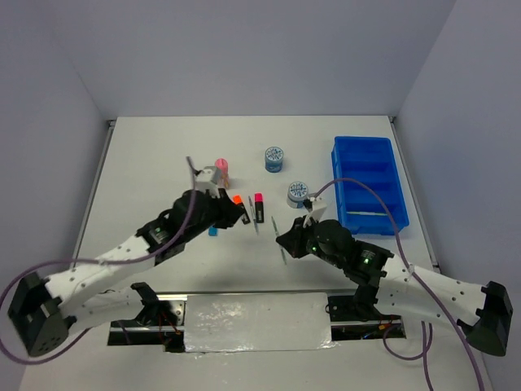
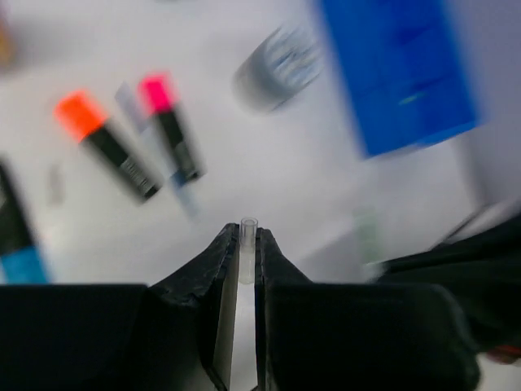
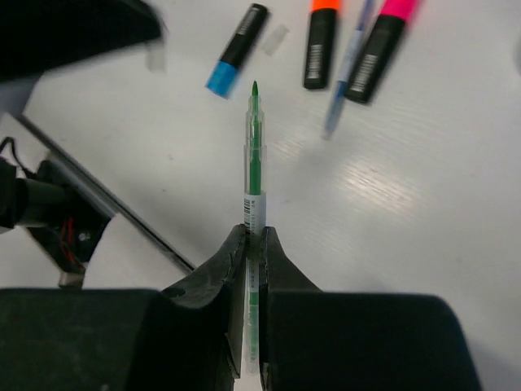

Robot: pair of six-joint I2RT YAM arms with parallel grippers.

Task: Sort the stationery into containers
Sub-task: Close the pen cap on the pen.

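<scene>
My left gripper (image 2: 248,232) is shut on a small clear plastic tube (image 2: 248,244), held above the table; in the top view it (image 1: 242,215) sits beside the highlighters. My right gripper (image 3: 254,236) is shut on a thin green pen (image 3: 255,155) that points away from it; in the top view it (image 1: 282,241) is at mid-table. Orange-capped (image 1: 238,201), pink-capped (image 1: 259,204) and blue-capped (image 1: 213,230) highlighters lie on the table with a thin pale pen (image 3: 346,69) between them. Two patterned jars (image 1: 275,157) (image 1: 298,193) and a pink-topped tube (image 1: 221,169) stand farther back. The blue tray (image 1: 368,183) is at the right.
A pale pen (image 1: 366,213) lies in a near compartment of the tray. A small clear cap (image 3: 275,39) lies near the blue highlighter (image 3: 236,50). The table's near edge with a metal mount (image 1: 256,322) runs between the arm bases. Grey walls enclose the table.
</scene>
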